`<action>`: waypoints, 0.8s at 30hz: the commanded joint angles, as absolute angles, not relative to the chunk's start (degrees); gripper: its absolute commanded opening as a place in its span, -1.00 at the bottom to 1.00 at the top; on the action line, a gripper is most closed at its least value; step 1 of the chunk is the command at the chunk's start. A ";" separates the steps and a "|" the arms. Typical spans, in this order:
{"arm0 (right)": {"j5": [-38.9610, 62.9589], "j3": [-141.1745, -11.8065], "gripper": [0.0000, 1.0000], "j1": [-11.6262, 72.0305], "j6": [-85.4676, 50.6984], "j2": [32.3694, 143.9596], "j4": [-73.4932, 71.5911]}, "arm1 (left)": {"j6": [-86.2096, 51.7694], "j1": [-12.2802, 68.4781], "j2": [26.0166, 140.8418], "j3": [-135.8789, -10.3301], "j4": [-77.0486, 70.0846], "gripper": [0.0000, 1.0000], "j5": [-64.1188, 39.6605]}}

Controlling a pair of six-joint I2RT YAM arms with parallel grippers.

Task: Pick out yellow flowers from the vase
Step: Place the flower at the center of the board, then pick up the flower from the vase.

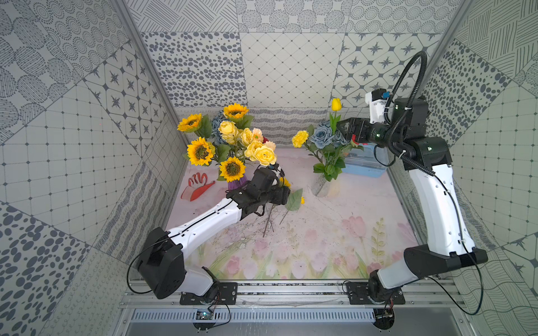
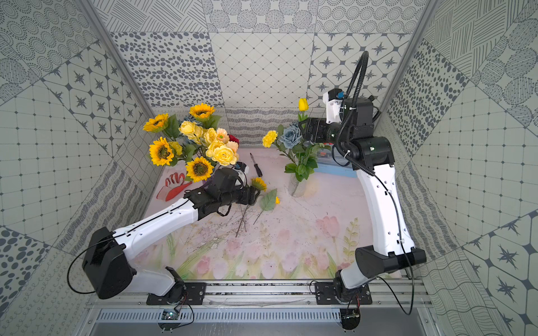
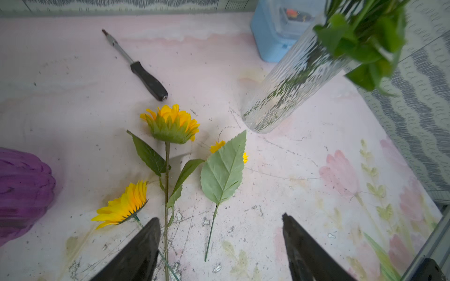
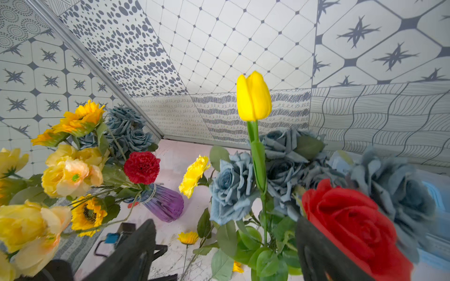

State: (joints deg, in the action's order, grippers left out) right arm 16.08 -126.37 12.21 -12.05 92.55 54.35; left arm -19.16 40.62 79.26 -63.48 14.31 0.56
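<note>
Two sunflowers (image 3: 173, 124) (image 3: 124, 206) lie on the table, and part of a third bloom (image 3: 218, 146) shows from under a loose leaf (image 3: 224, 170). My left gripper (image 3: 220, 217) hangs open high over their stems and grips nothing; it also shows in both top views (image 1: 286, 194) (image 2: 254, 195). The clear glass vase (image 1: 320, 186) holds a yellow tulip (image 4: 253, 97) and a yellow carnation (image 4: 193, 175). My right gripper (image 4: 225, 220) is open at that bouquet, with the tulip stem just ahead of its fingers. A purple vase (image 1: 235, 183) holds more sunflowers (image 1: 200, 151) and pale yellow roses (image 1: 263, 154).
Grey-blue roses (image 4: 231, 187) and a red rose (image 4: 348, 226) crowd the clear vase beside my right gripper. A screwdriver (image 3: 146, 77) lies behind the loose sunflowers. A blue box (image 1: 364, 163) stands at the back right, and a red and white tool (image 1: 198, 186) lies at the left.
</note>
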 commanded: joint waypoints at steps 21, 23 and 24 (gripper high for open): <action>13.55 -159.70 0.56 12.82 -6.95 120.58 66.93 | -8.44 40.76 75.58 -64.62 10.02 0.73 1.12; 12.97 -159.62 0.42 13.49 -6.60 120.42 66.73 | -8.22 40.69 75.46 -64.61 9.82 0.73 1.19; 12.59 -159.54 0.35 13.86 -6.47 120.28 66.59 | -8.10 40.69 75.38 -64.68 9.70 0.73 1.27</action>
